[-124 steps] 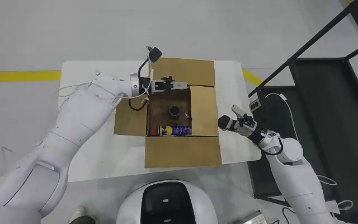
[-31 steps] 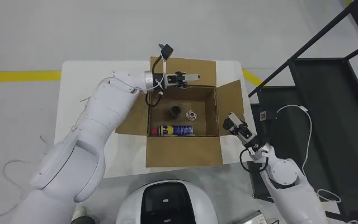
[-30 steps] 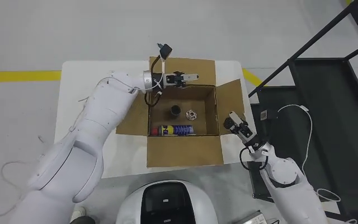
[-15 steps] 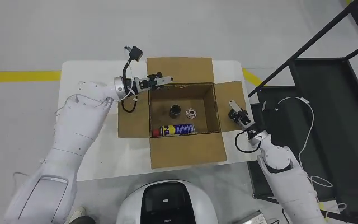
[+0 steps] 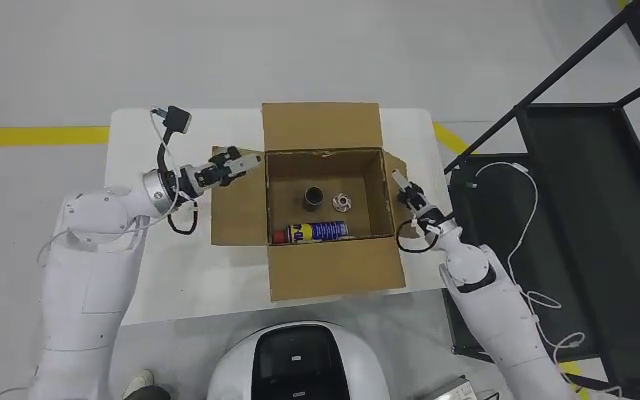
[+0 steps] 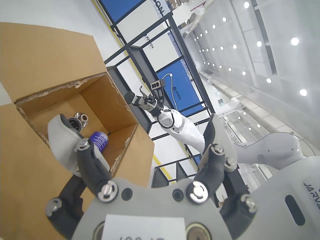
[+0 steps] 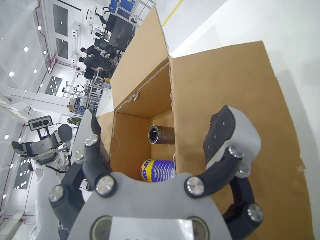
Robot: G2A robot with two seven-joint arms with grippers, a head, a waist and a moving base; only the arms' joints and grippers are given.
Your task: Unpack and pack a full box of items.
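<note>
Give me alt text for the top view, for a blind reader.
An open cardboard box on a white table holds a spray can, a metal cylinder and a small metal fitting. The left gripper and right gripper flank it.

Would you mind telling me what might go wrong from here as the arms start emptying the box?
The right flap beside the open right gripper slopes down outside the box but might swing over the opening, blocking reach. The spray can lies on its side against the near wall, so it may roll out of a pinch.
</note>
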